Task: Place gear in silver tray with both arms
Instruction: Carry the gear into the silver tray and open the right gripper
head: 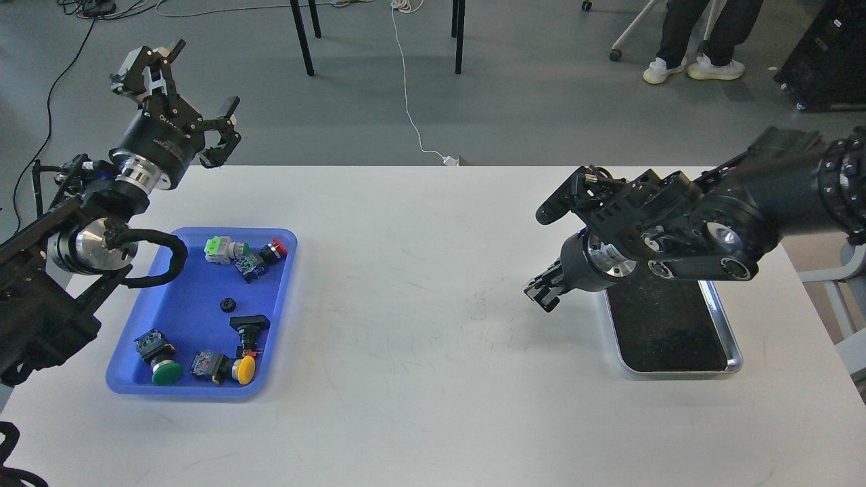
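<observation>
The gear [224, 306] is a small black ring lying in the middle of the blue tray [183, 385] at the left. The silver tray [734, 352] sits at the right with a dark floor, partly covered by my right arm. My left gripper [203, 76] is open and empty, raised beyond the table's far left corner, well behind the gear. My right gripper [543, 295] hangs over the table just left of the silver tray, its dark fingers close together with nothing seen in them.
The blue tray also holds several push-button switches with green [166, 372], yellow [245, 368] and red [277, 247] caps around the gear. A white cable [409, 101], chair legs [302, 40] and a person's feet [690, 67] are on the floor beyond the table.
</observation>
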Controlling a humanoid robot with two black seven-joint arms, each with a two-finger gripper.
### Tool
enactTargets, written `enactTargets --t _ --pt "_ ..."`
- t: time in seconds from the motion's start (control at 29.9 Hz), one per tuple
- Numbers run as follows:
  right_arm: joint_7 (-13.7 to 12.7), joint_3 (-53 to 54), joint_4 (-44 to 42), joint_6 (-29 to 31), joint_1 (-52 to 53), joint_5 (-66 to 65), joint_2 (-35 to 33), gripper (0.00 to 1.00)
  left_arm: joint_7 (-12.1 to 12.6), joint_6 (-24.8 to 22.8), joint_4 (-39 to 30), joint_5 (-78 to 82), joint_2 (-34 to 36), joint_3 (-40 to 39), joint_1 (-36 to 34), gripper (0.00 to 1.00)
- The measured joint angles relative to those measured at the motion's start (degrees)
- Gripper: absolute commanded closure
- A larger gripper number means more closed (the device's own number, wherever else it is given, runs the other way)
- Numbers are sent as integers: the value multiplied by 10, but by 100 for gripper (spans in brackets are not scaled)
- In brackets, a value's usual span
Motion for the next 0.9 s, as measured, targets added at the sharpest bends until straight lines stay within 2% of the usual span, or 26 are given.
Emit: enactTargets --t 0.23,0.43,0.8,0.9 --pt "-1 -29 14 0 -2 -94 -98 78 0 0 0 0 1 -3 0 2" --pt "-2 -48 15 -3 -25 -154 -155 78 0 1 0 0 -1 -3 0 2" --pt "-2 -49 10 -19 -80 -169 -172 73 0 7 -1 1 -2 -3 0 2" --pt "-3 -48 8 -20 -87 -169 -170 65 0 8 -1 2 -2 -2 0 2"
